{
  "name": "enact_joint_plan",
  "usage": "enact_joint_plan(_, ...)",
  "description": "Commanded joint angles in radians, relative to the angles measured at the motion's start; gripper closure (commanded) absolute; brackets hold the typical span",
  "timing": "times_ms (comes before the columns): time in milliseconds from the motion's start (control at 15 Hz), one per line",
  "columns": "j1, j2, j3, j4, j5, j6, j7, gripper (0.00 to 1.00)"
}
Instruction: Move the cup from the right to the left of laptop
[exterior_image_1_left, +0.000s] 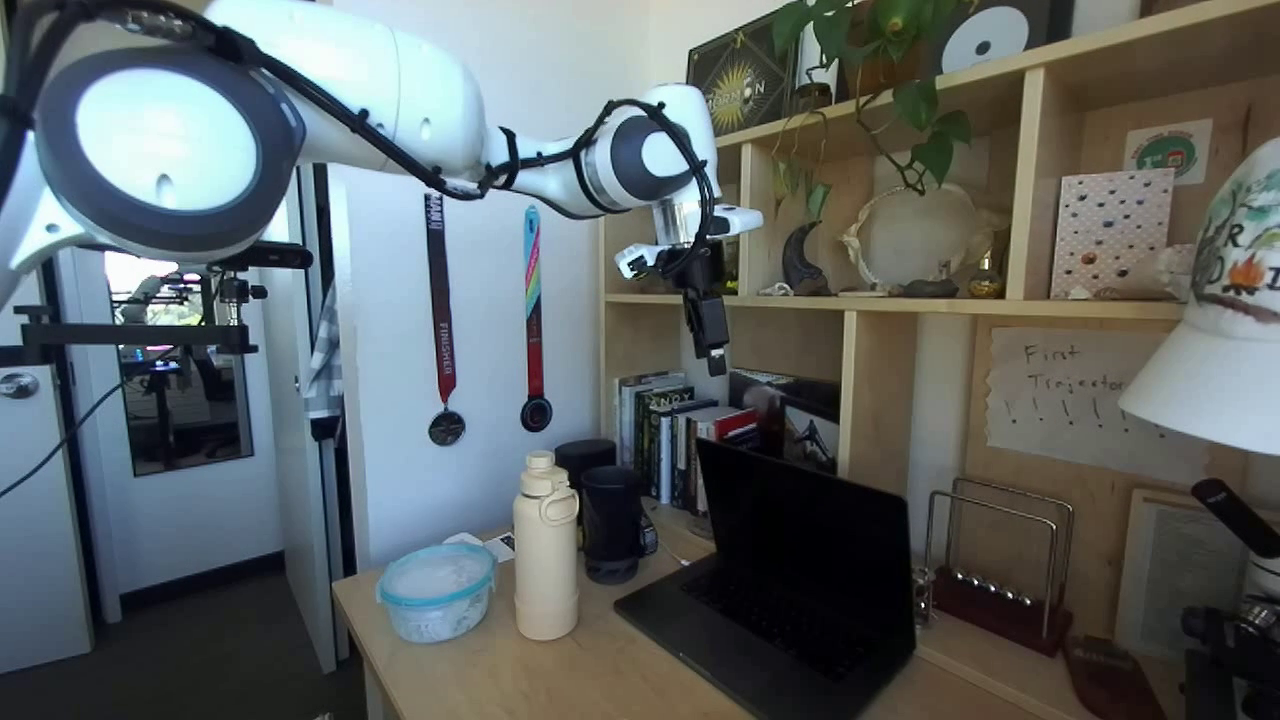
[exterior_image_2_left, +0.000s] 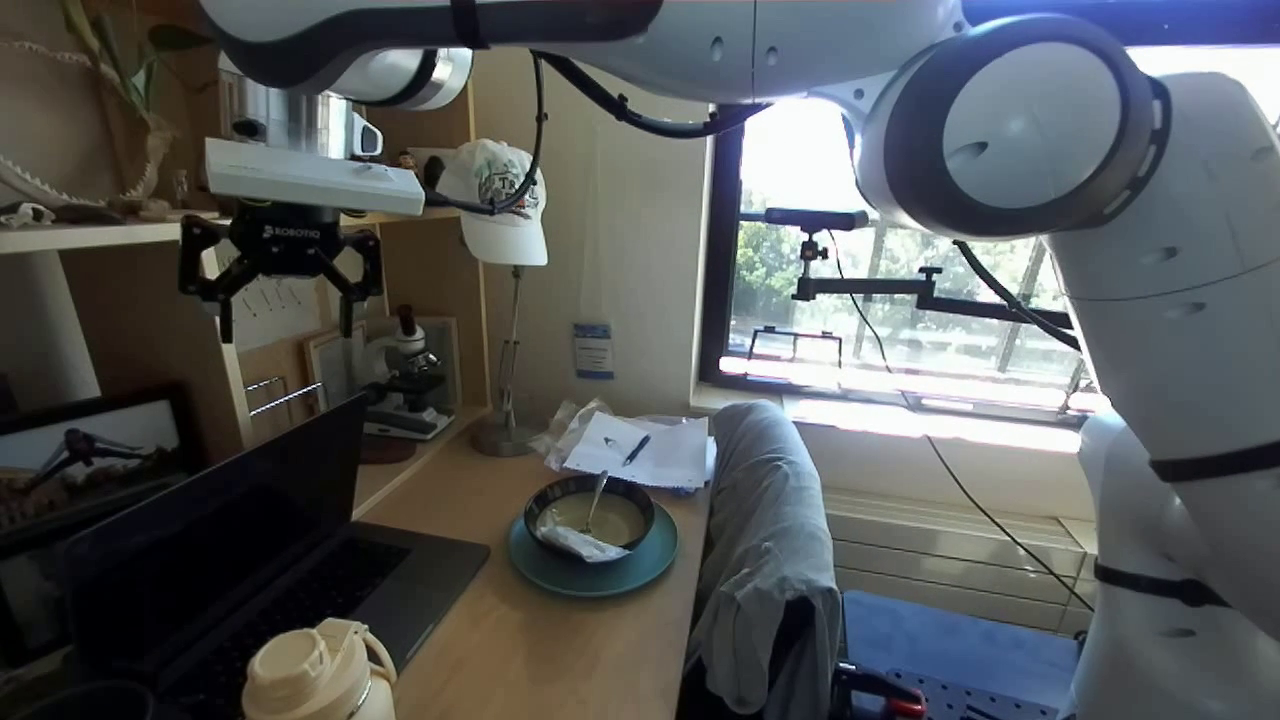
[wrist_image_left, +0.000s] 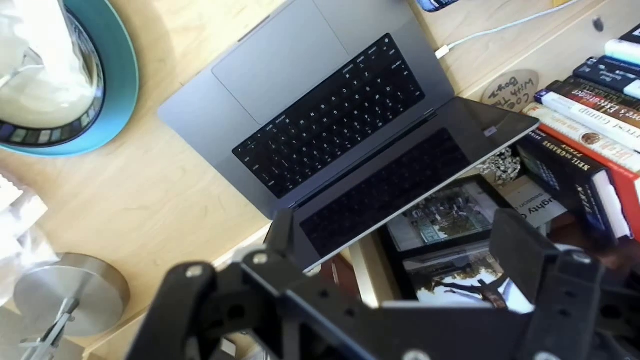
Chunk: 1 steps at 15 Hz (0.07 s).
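Note:
The open laptop stands on the wooden desk in both exterior views (exterior_image_1_left: 805, 560) (exterior_image_2_left: 230, 530), and in the wrist view (wrist_image_left: 285, 70). A black cylindrical cup (exterior_image_1_left: 612, 525) stands behind a cream bottle (exterior_image_1_left: 546, 575), beside the laptop; a second dark cylinder (exterior_image_1_left: 580, 455) is behind it. I cannot tell for sure which is the task's cup. A dark bowl (exterior_image_2_left: 540, 500) with a spoon sits on a teal plate (exterior_image_2_left: 655, 565) on the laptop's opposite side. My gripper (exterior_image_2_left: 286, 322) is open and empty, high above the laptop's screen; its spread fingers show in the wrist view (wrist_image_left: 399, 245).
A blue-lidded container (exterior_image_1_left: 437, 600) stands near the desk's end. Shelves (exterior_image_1_left: 1000, 305) with books and frames rise behind the laptop. A lamp base (wrist_image_left: 75, 290), a microscope (exterior_image_2_left: 408, 385) and papers (exterior_image_2_left: 650, 455) lie beyond the plate. A chair (exterior_image_2_left: 765, 520) is against the desk edge.

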Motion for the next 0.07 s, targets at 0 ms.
enact_joint_plan(0, 0.0, -0.001, 0.0, -0.003, 0.0, 0.0, 0.002, 0.0)
